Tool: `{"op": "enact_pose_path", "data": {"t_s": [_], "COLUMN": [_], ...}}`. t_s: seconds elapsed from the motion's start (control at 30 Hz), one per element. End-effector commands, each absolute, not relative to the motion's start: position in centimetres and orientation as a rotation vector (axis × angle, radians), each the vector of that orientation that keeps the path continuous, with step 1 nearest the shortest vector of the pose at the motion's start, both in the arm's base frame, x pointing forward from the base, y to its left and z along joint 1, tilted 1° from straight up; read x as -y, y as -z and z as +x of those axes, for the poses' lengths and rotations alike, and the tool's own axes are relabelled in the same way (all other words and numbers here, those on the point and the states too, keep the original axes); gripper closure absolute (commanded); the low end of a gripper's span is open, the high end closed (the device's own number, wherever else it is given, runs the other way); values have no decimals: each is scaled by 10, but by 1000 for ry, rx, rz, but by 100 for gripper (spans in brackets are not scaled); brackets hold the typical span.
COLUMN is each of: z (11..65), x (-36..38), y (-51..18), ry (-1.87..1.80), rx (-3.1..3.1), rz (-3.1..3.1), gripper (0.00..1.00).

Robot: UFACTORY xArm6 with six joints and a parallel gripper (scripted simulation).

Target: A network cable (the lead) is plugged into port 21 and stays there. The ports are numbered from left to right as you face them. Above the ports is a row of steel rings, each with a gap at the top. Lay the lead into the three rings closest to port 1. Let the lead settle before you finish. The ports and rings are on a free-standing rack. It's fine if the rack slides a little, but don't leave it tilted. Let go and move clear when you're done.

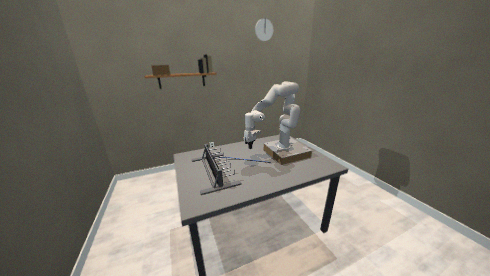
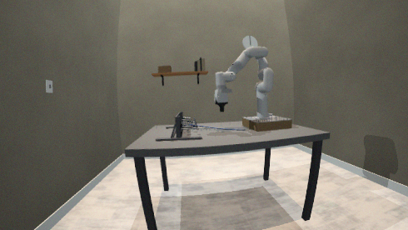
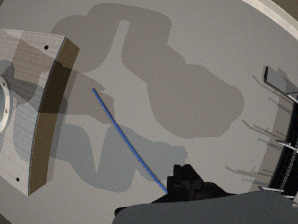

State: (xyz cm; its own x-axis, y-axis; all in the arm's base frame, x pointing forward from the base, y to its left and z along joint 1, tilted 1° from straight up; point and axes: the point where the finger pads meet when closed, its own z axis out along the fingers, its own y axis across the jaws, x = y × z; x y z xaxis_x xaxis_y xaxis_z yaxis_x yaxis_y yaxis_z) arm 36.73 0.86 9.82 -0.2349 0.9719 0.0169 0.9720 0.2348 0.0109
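Thin blue network lead point(image 3: 127, 141): lying on grey bench point(image 1: 300, 181), outside dark free-standing rack point(image 1: 214, 167); no rings threaded. Black tool point(image 2: 221, 107): clenched on nothing, above bench. All routing outstanding.

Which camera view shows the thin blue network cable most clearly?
The wrist view: the thin blue network cable crosses the grey table as a distinct curved line. In the top and exterior views it is only a faint streak.

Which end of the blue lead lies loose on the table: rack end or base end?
The base end. The lead runs from the rack across the table and stops free beside the arm's wooden base; the end effector hangs shut above it.
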Motion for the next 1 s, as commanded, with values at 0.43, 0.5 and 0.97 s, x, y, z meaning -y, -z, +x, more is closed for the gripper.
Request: {"op": "enact_pose_path", "data": {"t_s": [0.43, 0.5, 0.97], "z": [350, 342, 323], "x": [6, 12, 25], "y": [-100, -99, -98], "ry": [34, 34, 34], "rx": [2698, 2791, 2952], "rz": [-1608, -1444, -1084], "gripper": [100, 100, 67]}}
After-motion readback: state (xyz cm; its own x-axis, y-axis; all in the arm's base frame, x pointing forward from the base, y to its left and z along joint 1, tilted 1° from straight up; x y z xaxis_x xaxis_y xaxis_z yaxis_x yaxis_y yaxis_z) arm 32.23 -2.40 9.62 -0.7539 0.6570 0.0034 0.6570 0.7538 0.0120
